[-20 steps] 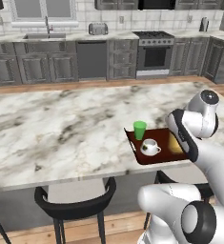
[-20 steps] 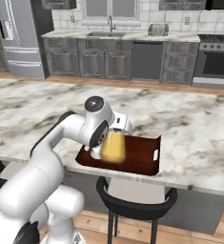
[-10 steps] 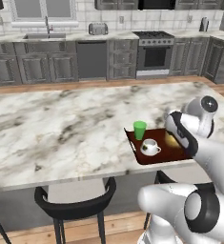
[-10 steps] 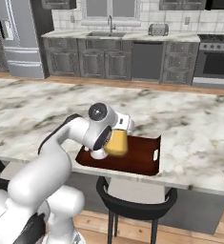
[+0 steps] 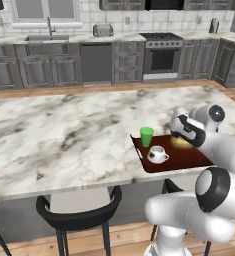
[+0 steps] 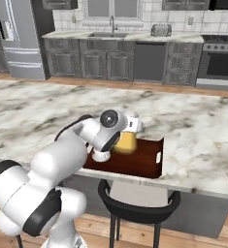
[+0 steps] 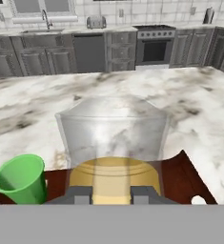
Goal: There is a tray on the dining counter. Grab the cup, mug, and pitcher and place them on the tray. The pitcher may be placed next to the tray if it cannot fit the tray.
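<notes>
A: Pitcher (image 5: 181, 142) in left base view, amber body over the tray (image 5: 189, 159), toward its far edge, beside the gripper (image 5: 181, 131). Cup (image 5: 147, 136) at the tray's far left corner, mug (image 5: 157, 154) near its front left corner. Tray sits at the dining counter (image 5: 64, 135) front edge.

B: Right base view?

A: Pitcher (image 6: 126, 140) is over the tray's (image 6: 144, 160) middle, arm partly covering it. Can't tell if it's down or lifted.

B: Hand view, fingers?

A: Fingertips (image 7: 80, 193) pinching the pitcher (image 7: 112, 143) by its handle, clear neck rising ahead. Cup (image 7: 22, 179) just left.

B: Handling?

A: Glass looks rigid, slick, breakable, probably heaviest of the three. Cone walls could slip; I'd grip the handle, firm but gentle.
</notes>
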Available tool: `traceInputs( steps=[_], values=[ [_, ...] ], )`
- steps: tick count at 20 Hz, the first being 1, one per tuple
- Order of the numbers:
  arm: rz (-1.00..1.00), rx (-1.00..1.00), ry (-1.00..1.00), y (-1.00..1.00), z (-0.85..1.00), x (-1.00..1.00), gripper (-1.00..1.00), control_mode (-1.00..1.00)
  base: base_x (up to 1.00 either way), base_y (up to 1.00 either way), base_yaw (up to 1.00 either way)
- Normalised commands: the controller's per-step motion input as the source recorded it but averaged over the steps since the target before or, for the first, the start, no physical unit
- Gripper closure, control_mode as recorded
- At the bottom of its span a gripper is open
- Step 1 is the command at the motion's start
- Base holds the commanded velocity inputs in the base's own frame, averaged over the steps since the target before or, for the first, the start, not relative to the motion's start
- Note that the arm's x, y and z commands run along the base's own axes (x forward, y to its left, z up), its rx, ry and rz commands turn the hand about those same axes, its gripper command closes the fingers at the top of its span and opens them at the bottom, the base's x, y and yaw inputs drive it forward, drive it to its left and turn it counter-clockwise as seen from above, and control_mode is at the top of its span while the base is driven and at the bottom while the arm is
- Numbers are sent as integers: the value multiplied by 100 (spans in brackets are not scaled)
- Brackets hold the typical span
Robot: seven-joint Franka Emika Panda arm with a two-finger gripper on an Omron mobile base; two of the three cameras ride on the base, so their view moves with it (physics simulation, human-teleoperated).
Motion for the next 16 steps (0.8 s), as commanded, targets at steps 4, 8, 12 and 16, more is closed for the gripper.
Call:
traceInputs(
  steps=[4, 8, 12, 16],
  values=[
    [0, 0, 0, 0, 0, 46, 100, -100, 0, 0, 0],
    [0, 0, 0, -6, 0, 46, 100, -100, 0, 0, 0],
    [0, 0, 0, -18, 0, 23, 100, -100, 0, 0, 0],
    [0, 0, 0, -30, 0, 17, 100, -100, 0, 0, 0]
  ],
)
